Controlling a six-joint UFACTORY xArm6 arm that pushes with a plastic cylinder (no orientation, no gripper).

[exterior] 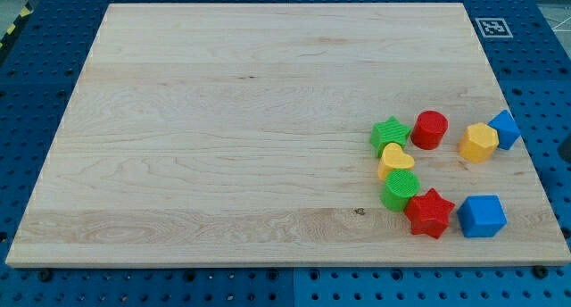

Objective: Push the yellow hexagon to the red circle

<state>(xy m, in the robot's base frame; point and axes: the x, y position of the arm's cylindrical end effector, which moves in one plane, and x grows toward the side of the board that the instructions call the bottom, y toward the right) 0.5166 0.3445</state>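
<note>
While my tip stays out of sight, jaws' state untellable, yellow hexagon (478,142) near red circle (429,129), apart, on table (223,128).

My tip is not showing anywhere. The yellow hexagon (478,142) is sitting near the wooden board's (223,120) right edge, touching a small blue block (505,128) on its right, while the red circle (429,129) is standing just apart on its left, beside a green star (390,134).

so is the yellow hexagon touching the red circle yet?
Apart. The camera view shows bare wood between the yellow hexagon and the red circle. My tip is not in view.
</note>
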